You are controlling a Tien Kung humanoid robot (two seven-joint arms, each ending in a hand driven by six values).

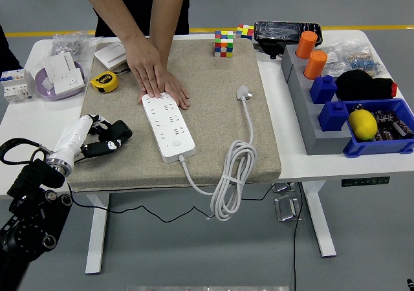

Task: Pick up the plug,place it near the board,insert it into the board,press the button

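A white power strip (169,125) lies on the beige mat (207,77), running from upper left to lower right. A person's two hands (155,77) press flat on its far end. The white plug (243,94) lies loose on the mat to the right of the strip. Its cord runs down to a coil (231,174) that hangs over the mat's front edge. My left hand (107,136) hovers low over the mat's left edge, left of the strip, its black fingers holding a black plug with a thin black cord. My right arm is out of view.
A yellow tape measure (103,81) and a purple bowl with white sockets (59,74) sit at the left. Two colour cubes (224,43) stand at the mat's far edge. Grey blocks with orange cylinders (307,45) and a blue bin with a yellow ball (362,124) fill the right side.
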